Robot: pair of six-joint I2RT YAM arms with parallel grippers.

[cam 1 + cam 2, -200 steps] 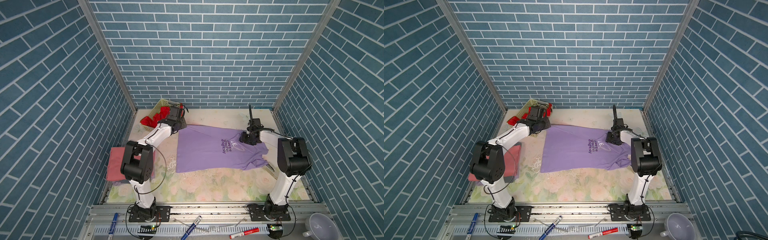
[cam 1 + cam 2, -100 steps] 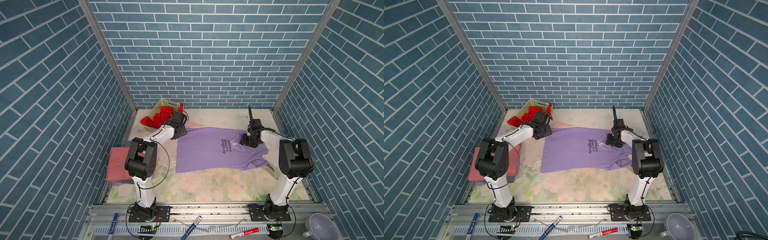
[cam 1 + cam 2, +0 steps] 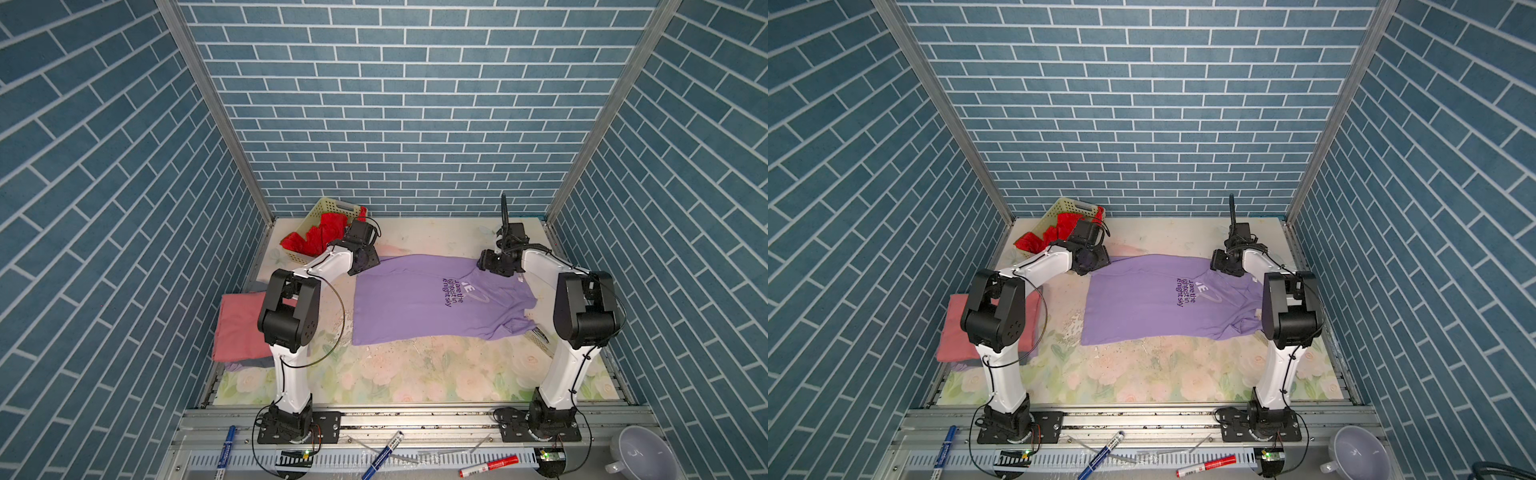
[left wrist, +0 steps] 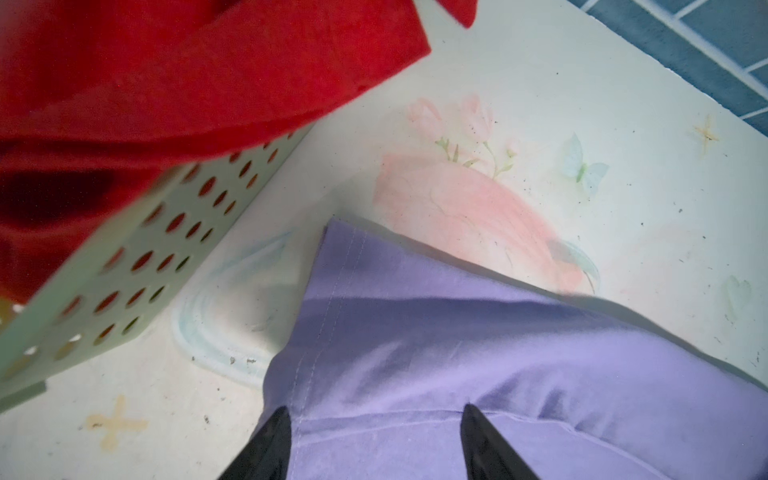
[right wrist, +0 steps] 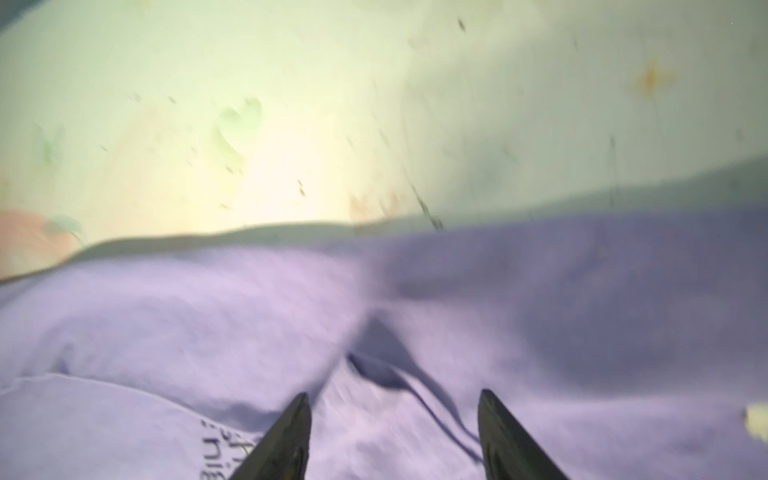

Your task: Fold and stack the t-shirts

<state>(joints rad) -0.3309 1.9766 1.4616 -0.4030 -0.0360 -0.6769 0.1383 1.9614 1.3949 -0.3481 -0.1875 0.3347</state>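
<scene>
The lilac-purple t-shirt (image 3: 407, 303) (image 3: 1142, 299) lies spread flat mid-table, its dark print toward the right. My left gripper (image 3: 368, 259) (image 3: 1098, 259) (image 4: 374, 409) is open over the shirt's far left hem corner, with cloth lying under the parted fingers. My right gripper (image 3: 484, 262) (image 3: 1217, 262) (image 5: 392, 395) is open over the far right shoulder area beside the print. A red t-shirt (image 3: 320, 232) (image 3: 1054, 232) (image 4: 166, 83) spills from the basket. A folded salmon-pink t-shirt (image 3: 237, 328) (image 3: 955, 328) lies at the left edge, and a greyish cloth edge (image 3: 245, 365) shows beneath it.
The pale yellow perforated basket (image 3: 328, 205) (image 3: 1073, 204) (image 4: 124, 266) stands at the far left corner, close to my left gripper. Brick walls enclose three sides. Markers (image 3: 488, 460) lie on the front rail. A pale mug (image 3: 640, 453) sits at the front right.
Both grippers have opened wider and the lilac shirt's far edge now rests on the table. My left gripper has lowered at the shirt's corner.
</scene>
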